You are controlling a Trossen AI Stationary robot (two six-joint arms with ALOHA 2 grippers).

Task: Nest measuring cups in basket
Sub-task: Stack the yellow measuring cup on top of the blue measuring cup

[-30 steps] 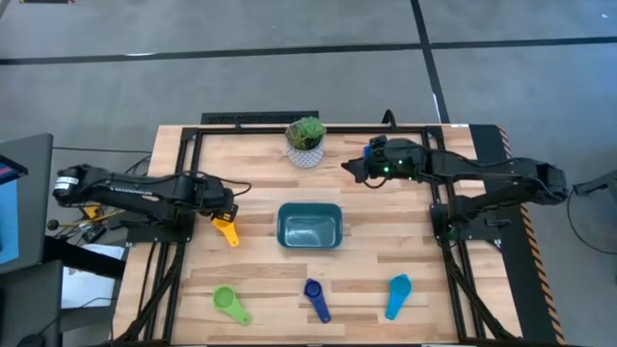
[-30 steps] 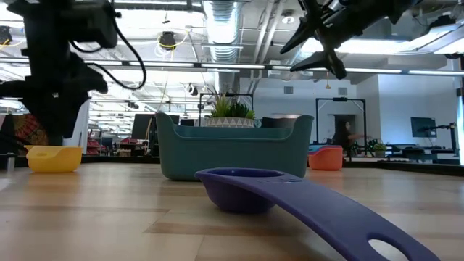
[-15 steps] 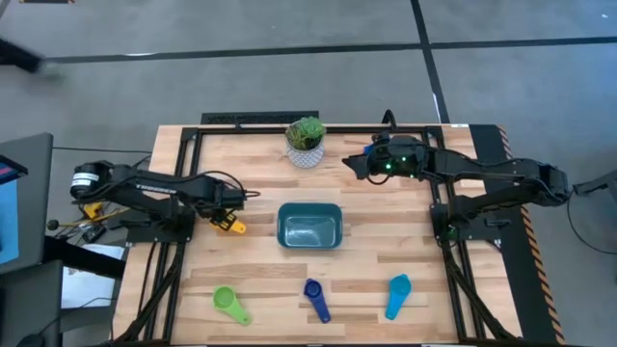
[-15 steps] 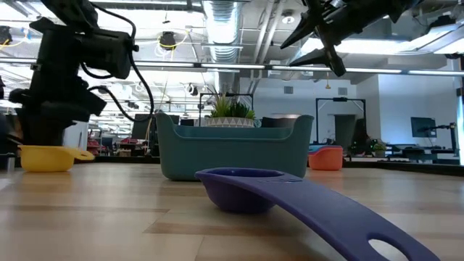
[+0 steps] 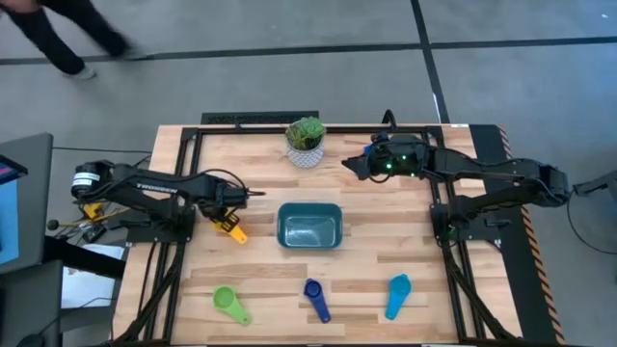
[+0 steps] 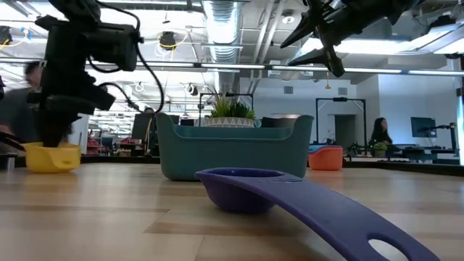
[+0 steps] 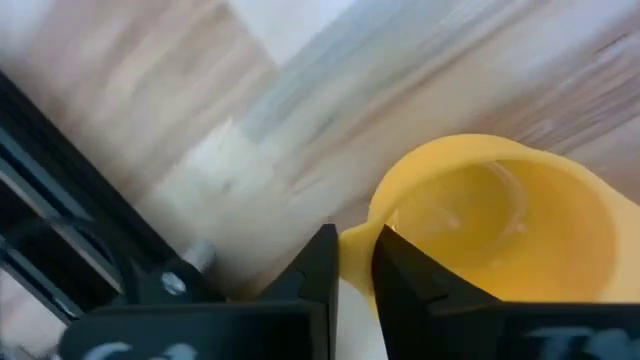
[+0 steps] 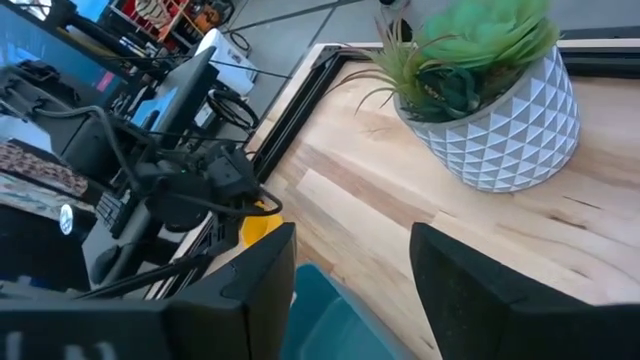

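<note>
From overhead you get the whole layout. At the table's left the left gripper (image 5: 231,214) sits low over the yellow cup (image 5: 231,230), which lies just left of the basket (image 5: 309,227). The basket stands near the table's middle. Along the near edge, well apart from one another, lie the green cup (image 5: 229,303), the dark blue cup (image 5: 315,298) and the light blue cup (image 5: 397,294). The plant pot (image 5: 306,142) stands at the far edge, with the right gripper (image 5: 353,166) just to its right, up in the air.

Only the low view gives you heights. There the yellow cup (image 6: 52,156) rests on the wood with the left gripper (image 6: 52,138) coming down onto it. The right gripper (image 6: 319,40) hangs high above the basket (image 6: 235,151). That view also shows you an orange cup (image 6: 325,157) behind the basket's right end, which the overhead view does not show. The dark blue cup (image 6: 243,188) fills the foreground, its handle reaching toward the camera.

Your left wrist view settles the grip: the fingers (image 7: 315,265) are pinched narrow on the rim of the yellow cup (image 7: 500,232).

Your right wrist view shows its fingers (image 8: 270,265) spread wide with nothing between them, looking over the pot (image 8: 505,110) and a corner of the basket (image 8: 330,305).
</note>
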